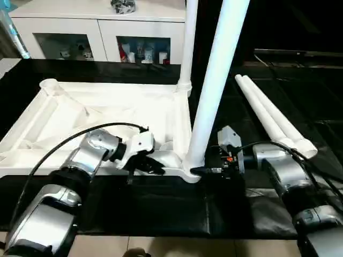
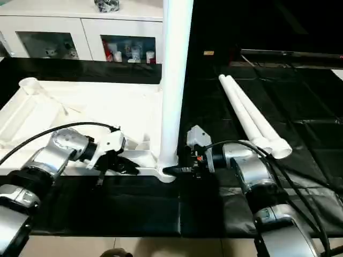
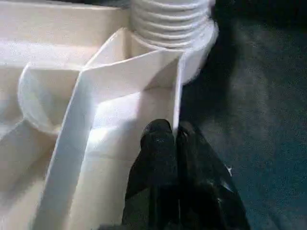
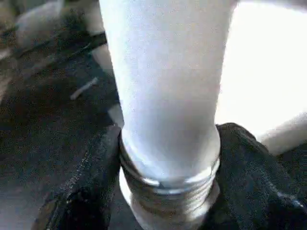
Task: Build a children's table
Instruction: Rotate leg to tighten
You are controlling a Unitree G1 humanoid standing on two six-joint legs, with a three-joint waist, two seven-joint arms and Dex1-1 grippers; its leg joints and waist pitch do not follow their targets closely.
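Right end effector (image 4: 168,191): fingers (image 4: 81,191) set either side of the threaded base of an upright leg (image 1: 214,85), gripping it at the tabletop's near corner. Left end effector (image 3: 175,143): fingers pinched shut on the tabletop's (image 1: 107,115) near rim wall, just beside that leg. Tabletop lies ribbed side up on the black desk (image 1: 161,209). Second leg (image 1: 187,48) upright at far corner. Two loose legs (image 1: 268,115) lie beyond the gripped leg.
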